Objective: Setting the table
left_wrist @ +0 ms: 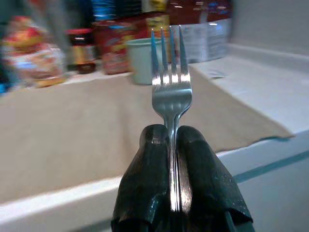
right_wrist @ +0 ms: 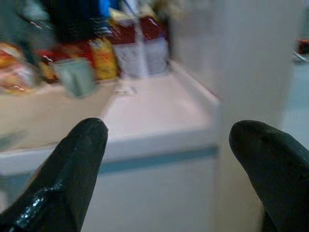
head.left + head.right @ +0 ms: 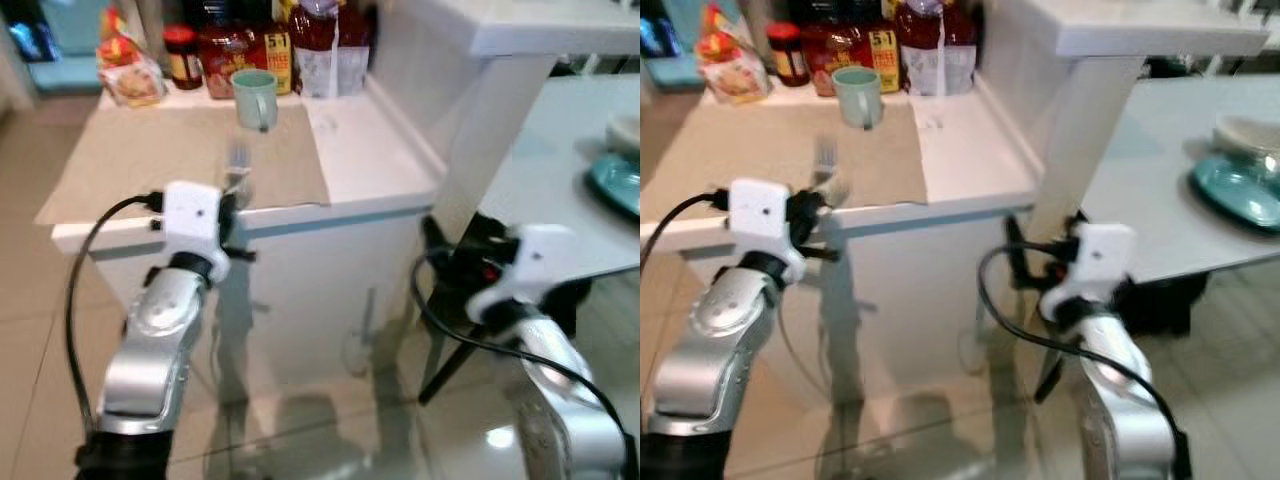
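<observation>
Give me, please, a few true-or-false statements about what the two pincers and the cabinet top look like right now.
1. The left pincer is shut on a fork with its prongs pointing away from the wrist. True.
2. The right pincer is holding a spoon. False: its fingers stand apart with nothing between them.
3. A pale green mug stands on the beige mat in front of the jars. True.
4. The teal plate sits on the cabinet beside the mug. False: it is on the table on the robot's right.
5. The fork lies flat on the mat. False: it is held above the cabinet's front edge.
</observation>
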`<state>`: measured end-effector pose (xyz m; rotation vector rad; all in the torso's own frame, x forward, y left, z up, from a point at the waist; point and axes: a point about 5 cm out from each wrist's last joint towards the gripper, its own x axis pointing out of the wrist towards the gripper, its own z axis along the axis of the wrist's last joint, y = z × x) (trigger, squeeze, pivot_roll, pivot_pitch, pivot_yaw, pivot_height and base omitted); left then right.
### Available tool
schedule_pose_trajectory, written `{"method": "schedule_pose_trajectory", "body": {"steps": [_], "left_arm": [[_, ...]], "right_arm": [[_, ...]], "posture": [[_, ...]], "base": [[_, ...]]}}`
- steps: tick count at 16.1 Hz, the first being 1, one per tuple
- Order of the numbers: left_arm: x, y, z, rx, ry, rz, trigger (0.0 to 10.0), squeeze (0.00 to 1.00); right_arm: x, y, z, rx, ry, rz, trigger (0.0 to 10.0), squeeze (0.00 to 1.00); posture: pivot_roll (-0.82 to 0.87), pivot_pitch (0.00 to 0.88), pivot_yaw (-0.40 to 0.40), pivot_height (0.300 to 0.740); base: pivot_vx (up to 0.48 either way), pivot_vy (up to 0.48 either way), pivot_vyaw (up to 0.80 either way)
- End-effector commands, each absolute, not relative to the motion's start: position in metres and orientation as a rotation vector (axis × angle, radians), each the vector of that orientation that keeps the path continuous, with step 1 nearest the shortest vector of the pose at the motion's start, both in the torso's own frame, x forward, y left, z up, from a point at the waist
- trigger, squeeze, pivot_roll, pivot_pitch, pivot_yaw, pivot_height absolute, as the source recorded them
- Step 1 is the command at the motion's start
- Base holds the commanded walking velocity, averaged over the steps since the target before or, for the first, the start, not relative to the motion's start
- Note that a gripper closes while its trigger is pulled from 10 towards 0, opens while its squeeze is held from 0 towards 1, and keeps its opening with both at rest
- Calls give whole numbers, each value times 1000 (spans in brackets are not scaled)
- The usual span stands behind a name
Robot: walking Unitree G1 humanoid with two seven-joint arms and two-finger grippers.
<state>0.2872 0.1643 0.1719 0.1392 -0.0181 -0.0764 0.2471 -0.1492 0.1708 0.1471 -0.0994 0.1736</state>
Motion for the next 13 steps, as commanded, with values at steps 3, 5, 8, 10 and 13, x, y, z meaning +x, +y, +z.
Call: {"method": "schedule_pose_trajectory", "body": {"steps": [3, 5, 8, 10, 13], "left_arm": [[295, 154, 175, 166, -37, -76, 10000, 0], [300, 149, 177, 181, -44, -80, 10000, 0], [303, 148, 171, 149, -25, -77, 10000, 0], [302, 146, 168, 169, -11, -87, 10000, 0], [303, 146, 170, 177, -16, -85, 10000, 0]], "right_arm": [[256, -158, 166, 101, -86, 137, 10000, 0], [263, -160, 169, 73, -90, 117, 10000, 0], [264, -160, 164, 44, -73, 120, 10000, 0], [262, -162, 160, 49, -55, 97, 10000, 0], [264, -167, 153, 64, -13, 44, 10000, 0]], "posture": [[53, 0, -11, 740], [46, 0, -9, 740], [38, 0, -5, 740], [41, 0, -7, 740], [45, 23, -13, 740]], "base": [[0, -480, 800], [0, -480, 800], [0, -480, 800], [0, -480, 800], [0, -480, 0]]}}
